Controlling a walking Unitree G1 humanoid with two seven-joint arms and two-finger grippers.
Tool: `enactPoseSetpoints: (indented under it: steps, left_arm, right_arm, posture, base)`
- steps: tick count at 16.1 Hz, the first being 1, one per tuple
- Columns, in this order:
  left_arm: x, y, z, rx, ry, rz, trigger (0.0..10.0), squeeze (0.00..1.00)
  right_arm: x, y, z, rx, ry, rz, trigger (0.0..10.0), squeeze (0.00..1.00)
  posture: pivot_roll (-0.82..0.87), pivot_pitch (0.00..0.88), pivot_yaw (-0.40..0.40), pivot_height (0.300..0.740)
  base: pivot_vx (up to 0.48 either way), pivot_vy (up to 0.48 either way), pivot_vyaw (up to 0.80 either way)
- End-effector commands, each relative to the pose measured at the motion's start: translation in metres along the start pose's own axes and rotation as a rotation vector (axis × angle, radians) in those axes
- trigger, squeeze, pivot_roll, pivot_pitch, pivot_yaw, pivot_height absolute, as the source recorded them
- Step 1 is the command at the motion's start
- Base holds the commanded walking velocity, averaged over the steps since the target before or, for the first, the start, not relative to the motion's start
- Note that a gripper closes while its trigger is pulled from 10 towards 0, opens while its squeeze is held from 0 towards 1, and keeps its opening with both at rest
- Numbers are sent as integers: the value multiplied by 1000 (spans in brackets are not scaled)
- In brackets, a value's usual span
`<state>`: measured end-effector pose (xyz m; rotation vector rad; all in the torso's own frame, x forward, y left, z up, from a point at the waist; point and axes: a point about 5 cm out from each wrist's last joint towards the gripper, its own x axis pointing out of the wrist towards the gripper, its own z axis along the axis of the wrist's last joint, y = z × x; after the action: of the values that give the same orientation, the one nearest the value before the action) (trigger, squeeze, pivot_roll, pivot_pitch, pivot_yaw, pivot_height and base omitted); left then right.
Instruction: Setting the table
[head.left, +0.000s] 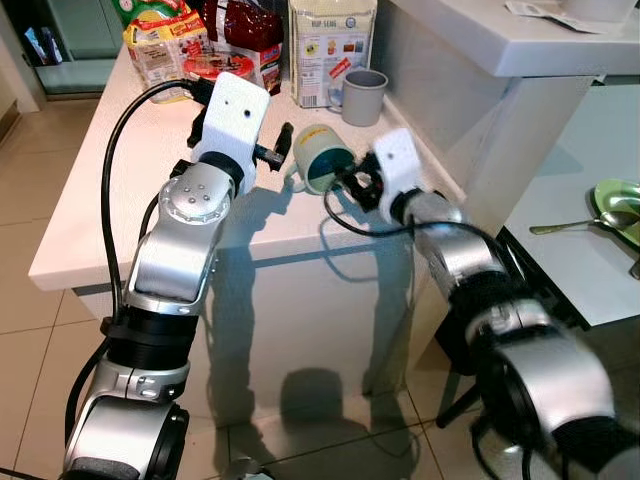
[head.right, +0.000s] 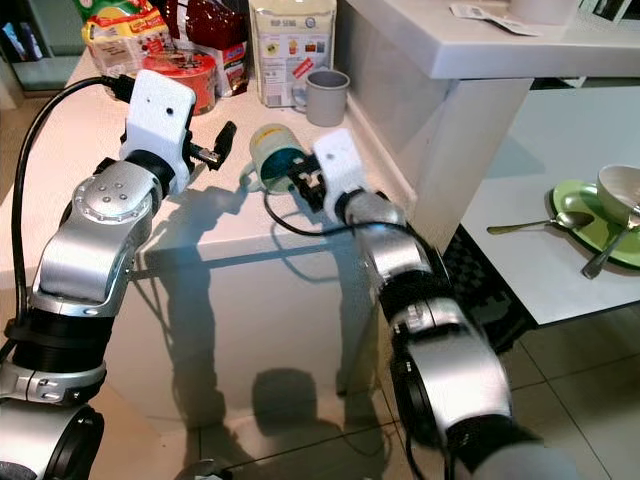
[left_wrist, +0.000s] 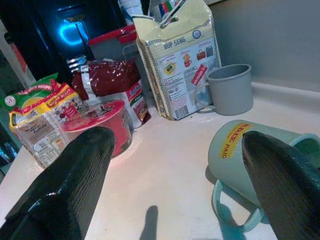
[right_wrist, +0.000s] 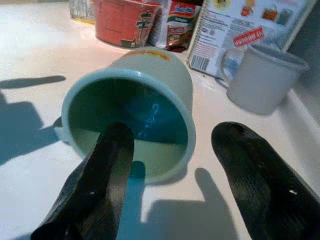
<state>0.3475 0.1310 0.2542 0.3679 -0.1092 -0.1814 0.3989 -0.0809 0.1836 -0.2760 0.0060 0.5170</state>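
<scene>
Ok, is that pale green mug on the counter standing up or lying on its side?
On its side. The pale green mug lies on the white counter, mouth facing the right gripper, interior empty, handle against the countertop.

A tall pale yellow paper bag with pictures on it (head.left: 330, 45) stands at the back of the white kitchen counter (head.left: 90, 200), just beside the wall. Next to it sit a shiny dark red packet (head.left: 245, 25), a round red noodle cup with a lid (left_wrist: 97, 122), and a clear plastic bag of food with a yellow and red label (head.left: 160, 45), all close together. The floor below is made of big light brown tiles (head.left: 30, 400).
</scene>
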Motion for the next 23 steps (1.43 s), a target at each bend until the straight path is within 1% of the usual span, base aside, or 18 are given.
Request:
enactPoseSetpoints:
  steps: [1,3,6,9,13,14,16,20,22,23]
  left_arm:
    - [-2,1,4,-1,-12,13,10000,0]
    - [-1,1,5,-10,-15,17,10000,0]
    - [-1,0,7,-12,-18,20,10000,0]
    - [-1,0,9,-10,-20,20,10000,0]
    - [-1,0,10,-11,-24,17,10000,0]
    - [-1,-1,11,-11,-26,16,10000,0]
    - [-1,-2,12,-13,-30,16,10000,0]
    - [-2,-2,13,-9,-35,16,10000,0]
    - [-2,-2,14,-7,-38,16,10000,0]
    - [-2,-2,15,-6,-39,16,10000,0]
  right_arm:
    - [1,-4,4,-36,-5,-9,10000,0]
    - [3,-8,6,-75,13,-43,10000,0]
    - [4,-10,3,-63,42,-94,10000,0]
    - [5,-3,-7,-53,92,-110,10000,0]
    - [6,-2,-8,-56,102,-127,10000,0]
    - [6,-1,-9,-61,117,-130,10000,1000]
    - [7,-2,-8,-65,128,-153,10000,1000]
    - [8,-1,-6,-56,117,-164,10000,1000]
    - [8,-2,-5,-49,112,-189,10000,1000]
    - [8,-2,-3,-42,101,-197,7569,0]
  posture:
    - [156,0,-54,740]
    - [155,0,-60,740]
    - [153,0,-60,740]
    - [152,0,-54,740]
    - [150,0,-52,740]
    - [149,0,-54,740]
    - [150,0,-55,740]
    - [151,0,-52,740]
    - [153,0,-53,740]
    - [154,0,-52,740]
  base:
    - [0,0,0]
    - [0,0,0]
    - [0,0,0]
    - [0,0,0]
    - [0,0,0]
    - [0,0,0]
    - [0,0,0]
    - [0,0,0]
    - [0,0,0]
    - [0,0,0]
